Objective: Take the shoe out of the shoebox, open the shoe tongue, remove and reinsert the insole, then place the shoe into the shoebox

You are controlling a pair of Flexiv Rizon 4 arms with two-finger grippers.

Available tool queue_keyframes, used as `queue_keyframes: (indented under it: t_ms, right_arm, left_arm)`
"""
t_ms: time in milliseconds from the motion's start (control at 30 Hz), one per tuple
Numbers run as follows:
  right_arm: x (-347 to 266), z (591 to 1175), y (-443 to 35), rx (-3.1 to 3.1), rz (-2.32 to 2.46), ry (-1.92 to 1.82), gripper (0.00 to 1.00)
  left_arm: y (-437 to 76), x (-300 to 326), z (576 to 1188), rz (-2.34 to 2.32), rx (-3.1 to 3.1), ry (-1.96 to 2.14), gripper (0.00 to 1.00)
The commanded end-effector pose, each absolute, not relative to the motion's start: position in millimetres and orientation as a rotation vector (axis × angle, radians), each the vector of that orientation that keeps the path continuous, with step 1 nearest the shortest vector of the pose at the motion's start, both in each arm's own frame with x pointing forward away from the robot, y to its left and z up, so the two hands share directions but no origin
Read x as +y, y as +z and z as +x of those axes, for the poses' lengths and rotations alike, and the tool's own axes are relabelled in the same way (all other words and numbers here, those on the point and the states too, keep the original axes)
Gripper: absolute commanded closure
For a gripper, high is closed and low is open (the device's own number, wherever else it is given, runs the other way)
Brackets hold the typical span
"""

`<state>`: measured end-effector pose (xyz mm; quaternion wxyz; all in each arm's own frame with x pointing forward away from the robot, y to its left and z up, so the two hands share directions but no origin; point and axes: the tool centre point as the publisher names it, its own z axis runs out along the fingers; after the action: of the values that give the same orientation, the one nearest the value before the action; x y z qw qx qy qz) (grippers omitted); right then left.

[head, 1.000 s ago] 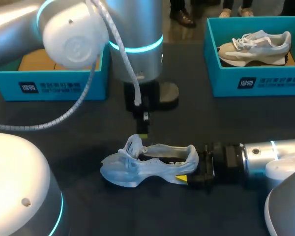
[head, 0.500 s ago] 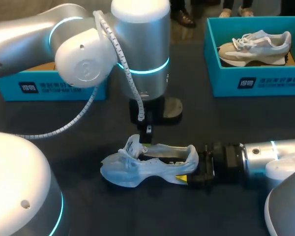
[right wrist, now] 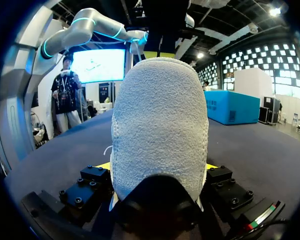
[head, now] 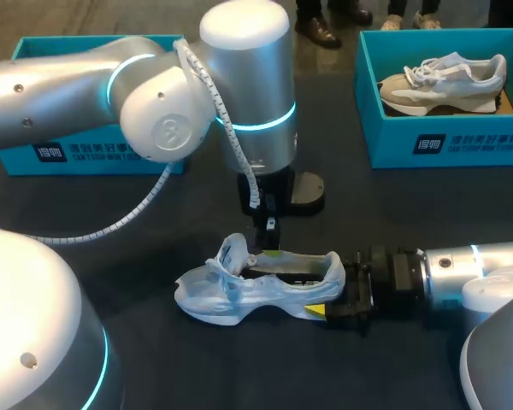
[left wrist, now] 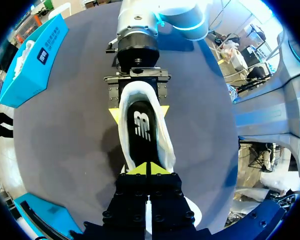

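Your shoe (head: 256,286) stands on its sole on the table (head: 427,213), well apart from the shoebox (head: 94,154) at the far left. Its toe points left and its heel right.

Right gripper (head: 329,295): the fingers are spread to the heel's width, with one yellow tip pressed on each side (clearest in your left wrist view).

Left gripper (left wrist: 149,169): it hangs over the shoe's opening, tips closed together with no gap. They sit at the forward end of the black insole (left wrist: 142,127), beside the raised tongue (head: 231,252). You cannot tell whether they pinch anything.
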<state>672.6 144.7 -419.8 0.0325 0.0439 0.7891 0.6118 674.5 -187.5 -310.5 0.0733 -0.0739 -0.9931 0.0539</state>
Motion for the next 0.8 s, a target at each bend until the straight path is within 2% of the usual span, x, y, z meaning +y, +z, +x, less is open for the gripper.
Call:
queue_keyframes:
  t_ms: [33,800]
  right_arm:
    - [145,673,-421,2.429,0.138,1.879,1.00]
    - [145,673,-421,2.429,0.138,1.879,1.00]
  left_arm:
    - [-329,-196,674,-0.232,-2.969,0.166,1.00]
    - [-372,-187,651,-0.236,-2.898,0.158,1.00]
